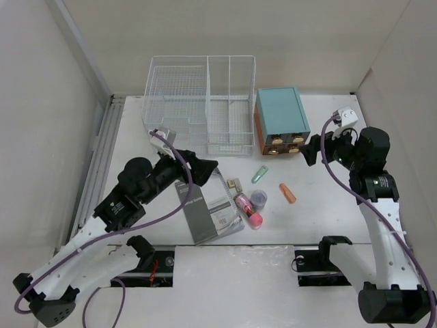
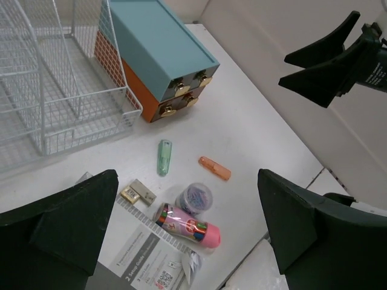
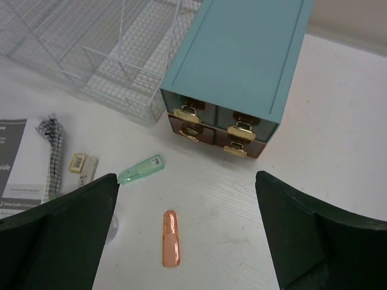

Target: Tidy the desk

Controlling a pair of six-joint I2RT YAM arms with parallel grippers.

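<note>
White desk (image 1: 328, 212) walled in white under both arms, left gripper (image 1: 202, 168) spread wide and empty by a booklet (image 1: 205, 215), right gripper (image 1: 315, 149) likewise gaping, holding nothing, beside a teal drawer box (image 1: 280, 113), wire basket (image 1: 198, 102) at the back, pink tube (image 1: 248, 209), small green item (image 1: 259, 174) and small orange item (image 1: 287, 193) lying loose mid-desk.

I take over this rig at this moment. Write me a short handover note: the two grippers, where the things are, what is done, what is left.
Grippers: the left gripper is open and empty, near the far end of the booklet; the right gripper is open and empty, facing the teal drawer box.
Things: the wire basket, seemingly empty, and the teal drawer box, drawers shut, stand at the back of the desk. Loose in the middle: booklet, pink tube, clear round container, green piece, orange piece.
Done: nothing put away.
Left: all loose items.
</note>
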